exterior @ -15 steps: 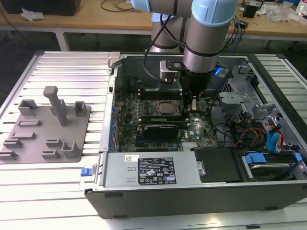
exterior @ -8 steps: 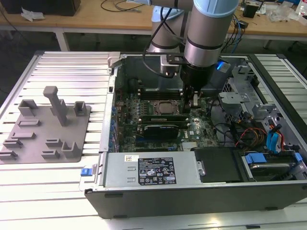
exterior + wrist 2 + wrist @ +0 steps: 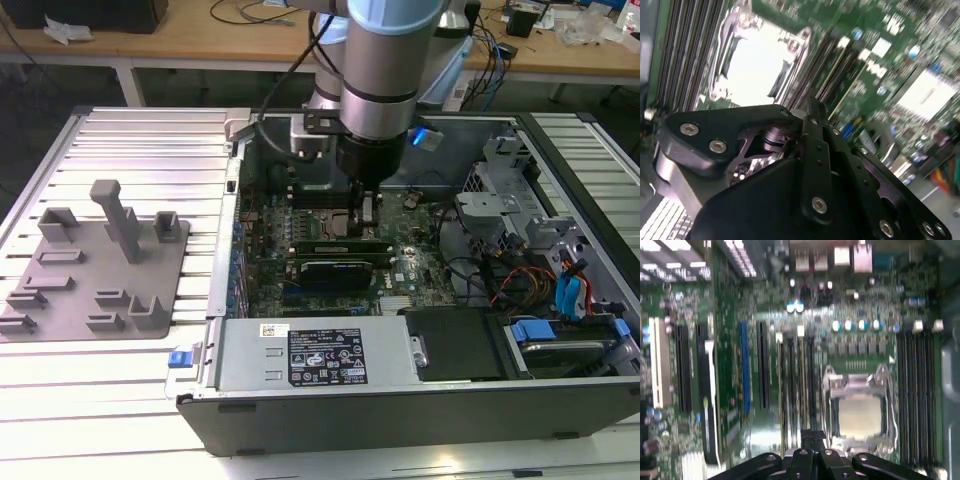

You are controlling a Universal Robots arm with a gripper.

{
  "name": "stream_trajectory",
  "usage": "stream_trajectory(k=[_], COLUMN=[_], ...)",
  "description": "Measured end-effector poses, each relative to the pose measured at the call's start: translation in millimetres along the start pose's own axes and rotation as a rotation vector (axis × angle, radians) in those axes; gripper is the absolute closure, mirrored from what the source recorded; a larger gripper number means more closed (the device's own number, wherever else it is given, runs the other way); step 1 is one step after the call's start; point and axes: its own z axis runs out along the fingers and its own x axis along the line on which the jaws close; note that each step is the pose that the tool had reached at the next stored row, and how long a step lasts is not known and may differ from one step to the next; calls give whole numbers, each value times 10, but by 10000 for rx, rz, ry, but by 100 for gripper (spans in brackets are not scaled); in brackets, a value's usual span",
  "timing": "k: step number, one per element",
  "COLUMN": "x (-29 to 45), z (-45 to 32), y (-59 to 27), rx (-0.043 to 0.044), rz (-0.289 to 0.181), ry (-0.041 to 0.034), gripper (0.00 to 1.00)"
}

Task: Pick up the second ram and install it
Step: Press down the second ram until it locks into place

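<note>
**Exterior view.** The arm is reaching down into an open case (image 3: 400,415) that is lying on the slatted bench (image 3: 130,140). The pincer (image 3: 368,212) is hanging low over the motherboard, just behind a ram (image 3: 335,245) that is standing in a slot. A black card (image 3: 335,268) is sitting just in front of the ram. Loose cables (image 3: 500,275) are lying off at the case's right side. A grey fixture (image 3: 100,270) is resting well apart, towards the exterior view's left.

**Second wrist view.** The pincer (image 3: 812,112) is showing narrow, its fingers drawn together. Its black body is hiding the board beneath it, beside the CPU socket (image 3: 757,65).

**First wrist view.** The narrow pincer (image 3: 812,436) is pointing at the memory slots (image 3: 797,390) beside the socket (image 3: 859,412).
</note>
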Motion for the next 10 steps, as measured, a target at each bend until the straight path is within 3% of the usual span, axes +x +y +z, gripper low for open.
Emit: stream_trajectory(k=[1, 4, 10], x=[2, 6, 12], z=[0, 0, 8], y=[77, 197, 332], rx=[2, 8, 9], rz=[2, 2, 0], ry=[0, -1, -1], gripper=[92, 92, 92])
